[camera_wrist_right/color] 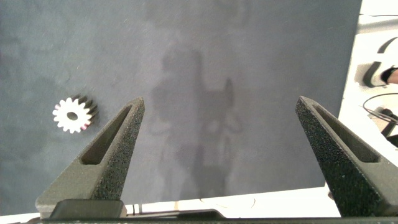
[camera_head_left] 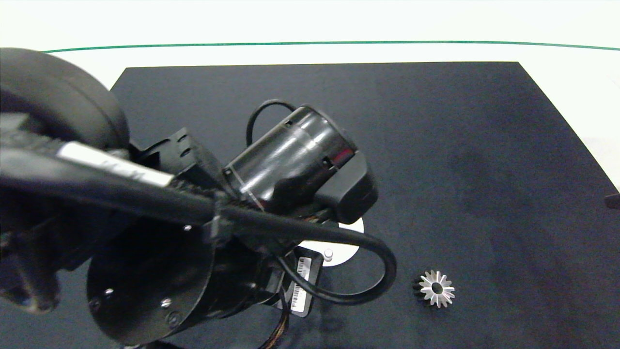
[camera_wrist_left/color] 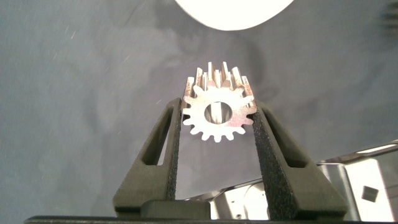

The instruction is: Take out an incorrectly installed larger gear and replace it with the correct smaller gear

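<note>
A dark mat (camera_head_left: 436, 145) covers most of the pale counter (camera_head_left: 571, 68), and a thin green line (camera_head_left: 310, 43) runs across the counter beyond the mat's far edge. The left arm (camera_head_left: 145, 194) reaches in over the mat's near-left part and hides much of what lies under it; past its wrist a white disc (camera_head_left: 346, 245) with a small upright peg (camera_head_left: 329, 254) shows on the mat. The left gripper (camera_wrist_left/color: 217, 115) holds the smaller gear (camera_wrist_left/color: 217, 112) above the mat, its two fingers (camera_wrist_left/color: 163, 149) pressed against opposite sides of the short blunt teeth, the round centre bore facing the wrist camera; the white disc's edge lies just beyond the gear in that view. The larger gear (camera_head_left: 436, 289), spiky and star-like with a dark centre hole, lies on the mat to the right of the disc, apart from it and clear of both grippers. The right gripper (camera_wrist_right/color: 221, 134) hangs over bare mat near the mat's edge with its fingers spread wide and nothing between them, and a toothed gear (camera_wrist_right/color: 73, 115) lies on the mat off to one side of it.
</note>
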You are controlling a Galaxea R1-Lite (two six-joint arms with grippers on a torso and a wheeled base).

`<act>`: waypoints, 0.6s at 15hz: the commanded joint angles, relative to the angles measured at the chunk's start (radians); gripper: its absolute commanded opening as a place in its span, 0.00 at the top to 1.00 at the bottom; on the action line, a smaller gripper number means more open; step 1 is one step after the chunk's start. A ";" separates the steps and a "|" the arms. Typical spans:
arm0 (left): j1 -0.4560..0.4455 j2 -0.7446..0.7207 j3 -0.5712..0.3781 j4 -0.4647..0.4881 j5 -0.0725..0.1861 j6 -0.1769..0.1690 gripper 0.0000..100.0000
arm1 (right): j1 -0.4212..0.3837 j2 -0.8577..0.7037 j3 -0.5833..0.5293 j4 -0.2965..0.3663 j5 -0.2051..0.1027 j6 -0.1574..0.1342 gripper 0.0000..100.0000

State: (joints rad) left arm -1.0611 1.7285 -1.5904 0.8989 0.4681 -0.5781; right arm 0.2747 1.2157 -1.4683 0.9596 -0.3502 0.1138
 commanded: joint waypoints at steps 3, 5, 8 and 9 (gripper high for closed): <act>-0.033 0.190 -0.214 0.064 0.003 0.007 1.00 | -0.022 -0.056 -0.014 0.005 0.000 -0.034 0.00; -0.036 0.224 -0.266 0.087 0.003 0.017 1.00 | -0.022 -0.062 -0.018 0.005 0.000 -0.039 0.00; -0.042 0.258 -0.316 0.101 0.004 0.026 1.00 | -0.026 -0.064 -0.018 0.007 0.008 -0.043 0.00; -0.042 0.263 -0.327 0.103 0.004 0.027 1.00 | -0.038 -0.065 -0.020 0.005 0.016 -0.048 0.00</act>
State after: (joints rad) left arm -1.1026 1.9666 -1.9021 0.9947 0.4698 -0.5464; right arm 0.2428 1.1532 -1.4864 0.9598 -0.3338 0.0657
